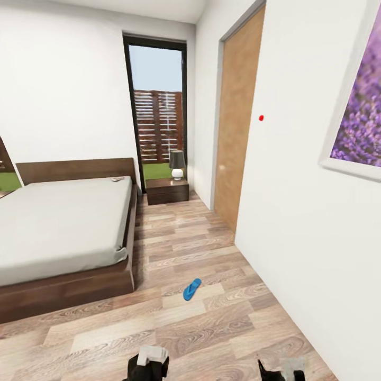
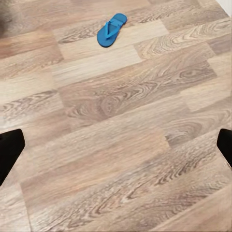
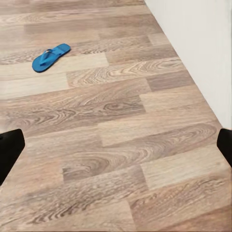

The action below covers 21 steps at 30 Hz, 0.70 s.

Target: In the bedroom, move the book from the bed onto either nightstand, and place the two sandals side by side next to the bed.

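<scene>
Sandal [image 1: 192, 289] lies on floor [image 1: 222, 328] near bed [image 1: 63, 233]; left gripper [image 2: 116, 150] and right gripper [image 3: 116, 150] spread wide, empty.

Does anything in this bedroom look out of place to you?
Yes. A single blue sandal lies alone on the wood floor, apart from the bed, angled and without its mate. A small item, too distant to identify, sits near the mattress's head-end corner. Otherwise the room looks tidy.

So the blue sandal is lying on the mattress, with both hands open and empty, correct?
Not quite. The blue sandal lies on the wood floor beside the bed, not on the mattress; the head view shows this. The left hand and right hand are open and empty.
</scene>
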### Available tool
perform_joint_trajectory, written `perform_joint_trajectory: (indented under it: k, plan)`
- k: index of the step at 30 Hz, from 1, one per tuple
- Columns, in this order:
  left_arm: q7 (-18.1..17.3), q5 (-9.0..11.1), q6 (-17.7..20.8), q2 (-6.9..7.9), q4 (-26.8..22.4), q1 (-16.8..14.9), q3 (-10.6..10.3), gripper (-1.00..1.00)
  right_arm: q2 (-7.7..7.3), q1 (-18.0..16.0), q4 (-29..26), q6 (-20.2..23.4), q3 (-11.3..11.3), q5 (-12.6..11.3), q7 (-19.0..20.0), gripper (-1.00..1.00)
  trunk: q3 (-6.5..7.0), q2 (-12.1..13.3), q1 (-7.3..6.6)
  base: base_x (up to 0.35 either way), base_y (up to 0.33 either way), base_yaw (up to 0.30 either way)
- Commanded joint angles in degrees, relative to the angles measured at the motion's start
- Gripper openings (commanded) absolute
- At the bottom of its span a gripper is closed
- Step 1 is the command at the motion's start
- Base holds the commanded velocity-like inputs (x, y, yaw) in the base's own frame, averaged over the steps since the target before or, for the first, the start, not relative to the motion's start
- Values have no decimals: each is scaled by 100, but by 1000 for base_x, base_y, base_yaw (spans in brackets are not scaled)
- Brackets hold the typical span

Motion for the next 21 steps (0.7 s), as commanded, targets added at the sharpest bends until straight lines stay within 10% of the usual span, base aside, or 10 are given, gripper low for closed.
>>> perform_joint_trajectory:
  k: [1,11,21]
  plan:
    - [-10,-7,265,6,-270,-1,-2,100,-1,-103,-124,243,9,2,13,100,-7,-3,1,99,150,0]
    - [29,-10,828,-1,-984,-915,7,100,8,-1325,-332,1570,56,-45,84,100,-7,-3,1,227,209,0]
    - [-21,395,627,-45,968,-2289,14,100,55,-1393,-569,1523,73,-13,233,100,-7,-3,1,167,264,-43]
